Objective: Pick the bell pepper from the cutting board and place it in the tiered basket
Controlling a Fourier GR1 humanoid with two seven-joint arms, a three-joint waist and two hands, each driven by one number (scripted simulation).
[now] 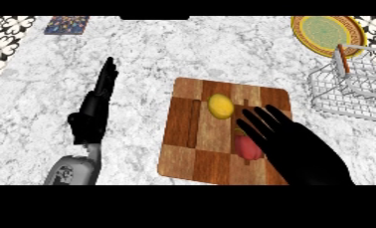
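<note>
Head view: bell pepper lies on the cutting board, just left of and partly under the right hand, whose fingers are spread, holding nothing. Left hand rests open, well apart.

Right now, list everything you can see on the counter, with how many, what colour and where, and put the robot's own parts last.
counter: one, white and grey marbled, fills the view
cutting board: one, brown wood in patches, centre right
lemon: one, yellow, on the board's upper middle
bell pepper: one, red, on the board's right part, partly under the right hand
tiered basket: one, grey wire, right edge
plate: one, green with yellow and red rim, top right behind the basket
patterned mat: one, dark multicoloured, top left
left hand: one, black, left of the board, fingers straight, resting
right hand: one, black, over the board's right side, fingers spread above the pepper
</note>
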